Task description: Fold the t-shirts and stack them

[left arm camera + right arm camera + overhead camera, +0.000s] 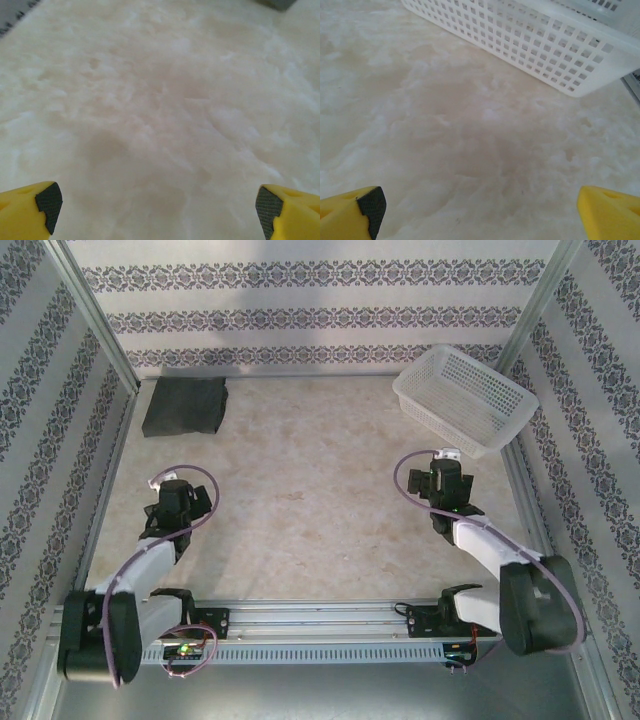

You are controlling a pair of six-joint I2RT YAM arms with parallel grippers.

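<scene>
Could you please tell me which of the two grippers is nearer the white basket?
The right gripper: the white basket sits just ahead of it, while the left gripper is across the table, nearer the folded dark t-shirt.

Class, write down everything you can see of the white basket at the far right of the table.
The white basket looks like moulded plastic. It is rectangular, with a lattice of small square holes across its floor and its outward-sloping walls, topped by a smooth, solid rim. It stands upright and open-topped at the far right corner of the table, turned at an angle to the table's edges. Nothing shows inside it. It rests on the table, and no other object is seen lying against it.
</scene>
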